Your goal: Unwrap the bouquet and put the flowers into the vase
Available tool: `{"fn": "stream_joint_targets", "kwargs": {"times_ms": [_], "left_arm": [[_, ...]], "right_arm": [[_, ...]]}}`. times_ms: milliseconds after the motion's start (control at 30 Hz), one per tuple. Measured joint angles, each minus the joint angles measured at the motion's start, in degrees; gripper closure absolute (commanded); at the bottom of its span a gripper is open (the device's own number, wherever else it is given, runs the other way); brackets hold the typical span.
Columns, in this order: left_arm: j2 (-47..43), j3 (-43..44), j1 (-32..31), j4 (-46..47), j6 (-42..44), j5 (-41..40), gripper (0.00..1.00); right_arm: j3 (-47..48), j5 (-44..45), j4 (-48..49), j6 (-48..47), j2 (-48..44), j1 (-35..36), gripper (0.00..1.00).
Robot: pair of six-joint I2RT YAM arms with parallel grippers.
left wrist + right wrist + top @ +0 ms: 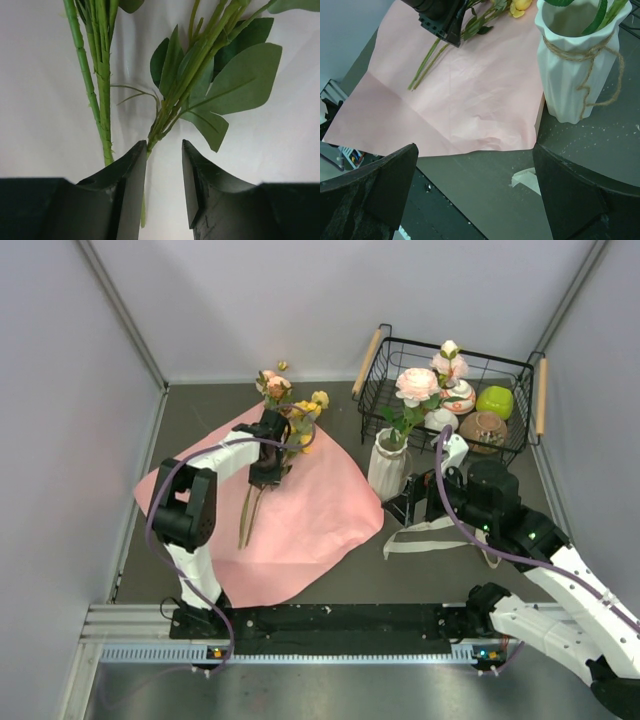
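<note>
The pink paper [320, 510] lies unfolded and flat on the left half of the table [200, 410], reaching almost to the near edge. Loose flowers [285, 410] lie on its far part, with the blooms toward the far edge. The left gripper [164, 145] is low over their stems. Its jaws stand apart, and one thin stem runs through the gap without being squeezed. The vase [570, 65] stands upright just beside the right edge of the paper, in front of the wire basket [385, 370], and holds pink roses. The right gripper [475, 150] is fully released and empty, on the near side of the vase, by the beige ribbon [430, 535].
</note>
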Motion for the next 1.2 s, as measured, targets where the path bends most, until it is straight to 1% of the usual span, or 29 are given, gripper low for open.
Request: {"fn": "stream_joint_targets", "kwargs": {"times_ms": [67,167,300,500,567,667,767,800,867,967,1100,1167,1200], "left_arm": [[0.59,0.0,-0.11,0.04,0.0,-0.31,0.68],[0.79,0.0,-0.24,0.07,0.02,-0.61,0.7],[0.92,0.0,-0.7,0.04,0.04,-1.73,0.6],[0.85,0.0,-2.12,0.0,-0.02,-2.86,0.59],[0.74,0.0,-2.21,-0.07,-0.02,-3.26,0.53],[0.31,0.0,-2.21,-0.17,-0.22,-4.15,0.49],[-0.13,0.02,-2.21,-0.17,-0.37,-4.7,0.48],[-0.2,0.02,-2.21,-0.15,-0.46,-4.81,0.49],[-0.2,0.04,-2.21,-0.13,-0.59,-4.87,0.56],[-0.17,0.04,-2.21,-0.13,-0.85,-4.85,0.62],[0.96,0.09,-2.21,-0.11,-1.22,-4.83,0.86],[1.7,0.09,-2.21,-0.11,-1.33,-4.57,0.91],[1.81,0.09,-2.27,-0.2,-1.29,-4.52,0.96]], "right_arm": [[0.0,-0.02,0.0,0.0,0.0,0.0,0.01],[0.0,-0.07,0.0,0.0,0.02,0.0,0.01],[0.0,-0.2,0.0,0.0,0.02,0.0,0.01],[0.0,-0.24,0.0,0.02,0.02,0.0,0.01],[0.0,-0.26,-0.02,0.02,0.02,0.0,0.01],[0.0,-0.28,-0.02,0.02,0.02,0.0,0.01],[0.0,-0.31,-0.02,0.02,0.02,0.0,0.01],[0.0,-0.33,-0.04,0.04,0.02,0.0,0.01],[0.0,-0.44,-0.07,0.04,0.02,0.0,0.01],[0.0,-0.55,-0.2,0.09,0.02,0.0,0.01],[0.0,-0.74,-0.2,0.15,0.0,0.0,0.01],[-0.02,-0.85,-0.22,0.2,0.0,0.0,0.01],[0.0,-0.87,-0.22,0.22,0.0,0.0,0.01]]}}
